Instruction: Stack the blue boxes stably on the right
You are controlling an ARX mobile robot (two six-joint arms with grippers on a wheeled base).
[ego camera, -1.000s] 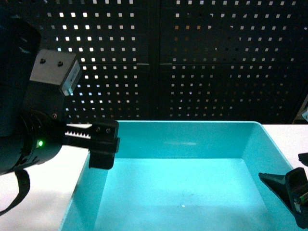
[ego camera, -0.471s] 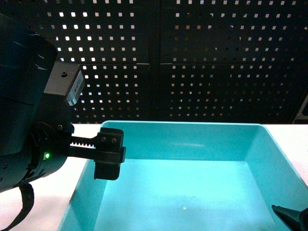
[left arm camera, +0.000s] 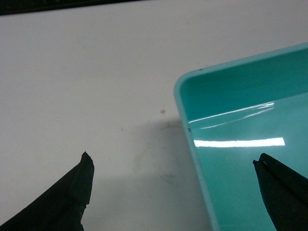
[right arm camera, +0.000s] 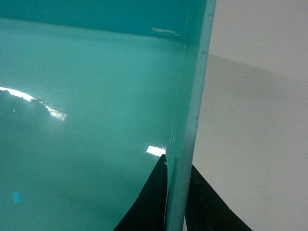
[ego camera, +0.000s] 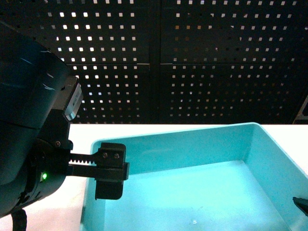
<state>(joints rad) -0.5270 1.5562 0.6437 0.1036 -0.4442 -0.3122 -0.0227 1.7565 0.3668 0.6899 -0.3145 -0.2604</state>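
One light turquoise blue box [ego camera: 202, 192] fills the lower head view, its far rim slanting up to the right. My left gripper [left arm camera: 171, 159] is open and straddles the box's left wall [left arm camera: 192, 139], one finger [left arm camera: 72, 192] over the white table and the other [left arm camera: 284, 192] inside over the glossy floor. In the head view its dark finger block [ego camera: 110, 171] hangs at the box's left rim. My right gripper [right arm camera: 178, 166] is shut on the box's right wall [right arm camera: 192, 110], with a finger on each side. Only its tip [ego camera: 301, 204] shows in the head view.
The white table [left arm camera: 86, 72] spreads to the left of the box and to its right [right arm camera: 260, 120]. A dark perforated panel [ego camera: 192, 57] stands behind the table. My bulky left arm [ego camera: 29, 125] blocks the left side of the head view.
The box's far rim has gone from level to slanting, with its left corner lower. My left gripper has moved down and right along the left rim. The right gripper has slipped almost out of the head view.
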